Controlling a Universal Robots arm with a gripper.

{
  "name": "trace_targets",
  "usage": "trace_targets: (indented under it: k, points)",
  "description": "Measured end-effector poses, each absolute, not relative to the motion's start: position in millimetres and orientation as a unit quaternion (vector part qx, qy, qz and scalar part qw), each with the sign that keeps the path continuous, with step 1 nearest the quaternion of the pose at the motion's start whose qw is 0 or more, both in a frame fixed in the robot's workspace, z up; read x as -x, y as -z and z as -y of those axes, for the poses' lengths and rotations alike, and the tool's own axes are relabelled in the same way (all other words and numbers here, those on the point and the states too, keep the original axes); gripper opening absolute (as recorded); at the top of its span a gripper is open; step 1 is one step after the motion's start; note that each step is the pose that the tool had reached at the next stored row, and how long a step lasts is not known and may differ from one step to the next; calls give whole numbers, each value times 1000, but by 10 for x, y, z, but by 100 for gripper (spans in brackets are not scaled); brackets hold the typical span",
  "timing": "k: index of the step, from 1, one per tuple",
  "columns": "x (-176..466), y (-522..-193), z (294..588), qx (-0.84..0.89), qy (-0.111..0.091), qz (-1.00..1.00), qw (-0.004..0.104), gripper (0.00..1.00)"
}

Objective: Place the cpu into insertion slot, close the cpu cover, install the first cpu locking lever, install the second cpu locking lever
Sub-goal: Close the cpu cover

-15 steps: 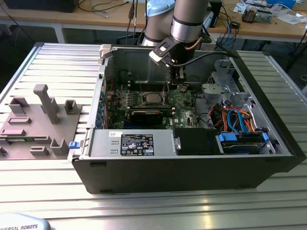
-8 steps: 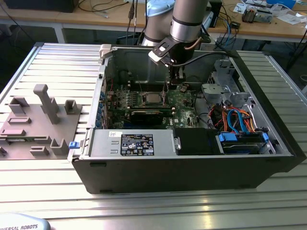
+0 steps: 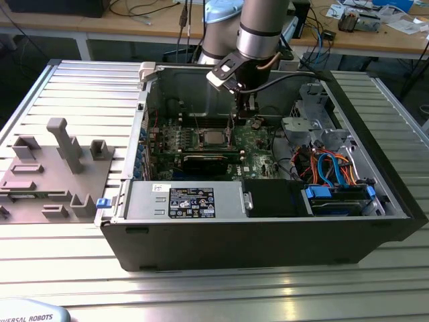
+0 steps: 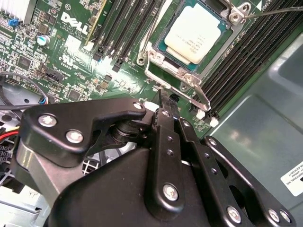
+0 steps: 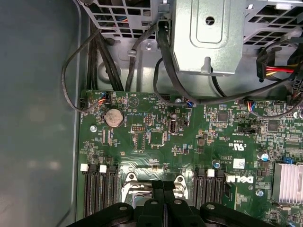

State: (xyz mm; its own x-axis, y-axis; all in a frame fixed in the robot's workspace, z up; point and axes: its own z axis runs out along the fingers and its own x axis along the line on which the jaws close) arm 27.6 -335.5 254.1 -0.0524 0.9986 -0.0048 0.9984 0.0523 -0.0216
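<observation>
Left to right in the exterior view: cpu [image 3: 213, 137] sits in the insertion slot [image 3: 200, 141], cpu cover [image 4: 218, 53] still stands open at its right. Pincer [image 3: 247, 119] hangs just beside, toward the exterior view's right, fingers together, nothing held. We read this as cover work: push the raised cpu cover down with the shut tip, clear of the memory slots [image 4: 118, 33].
</observation>
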Motion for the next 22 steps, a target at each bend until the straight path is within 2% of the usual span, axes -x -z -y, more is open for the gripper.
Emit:
trace_targets:
  k: [22]
  points:
    - [-230, -2535, 3355, 688, -9, 725, 6, 11]
